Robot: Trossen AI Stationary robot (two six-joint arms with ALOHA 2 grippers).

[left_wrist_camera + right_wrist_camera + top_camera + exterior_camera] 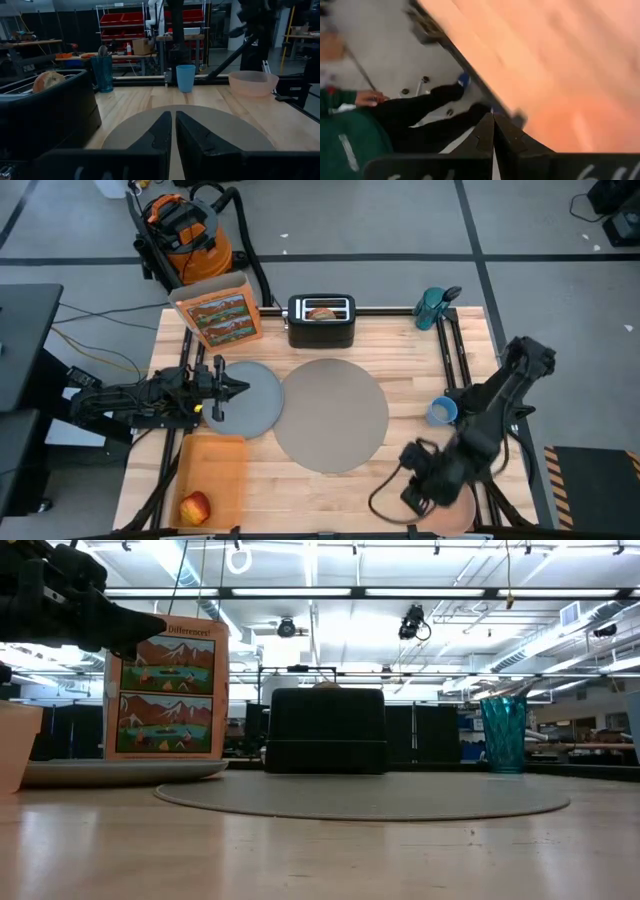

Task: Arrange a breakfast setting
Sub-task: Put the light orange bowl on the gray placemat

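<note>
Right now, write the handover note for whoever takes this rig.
Left gripper: shut, empty, over the plate.
Right gripper: shut, empty, near the bowl at the front right corner.
Mat lies at centre, plate touching its left edge.
Bagel sits in the toaster, apple on the orange tray, cup right of mat.
Left: everything onto the mat.

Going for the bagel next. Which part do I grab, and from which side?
Grip the rounded top of the bagel where it stands out of the toaster slot, coming straight down from above. The toaster's black walls cover the rest.
</note>
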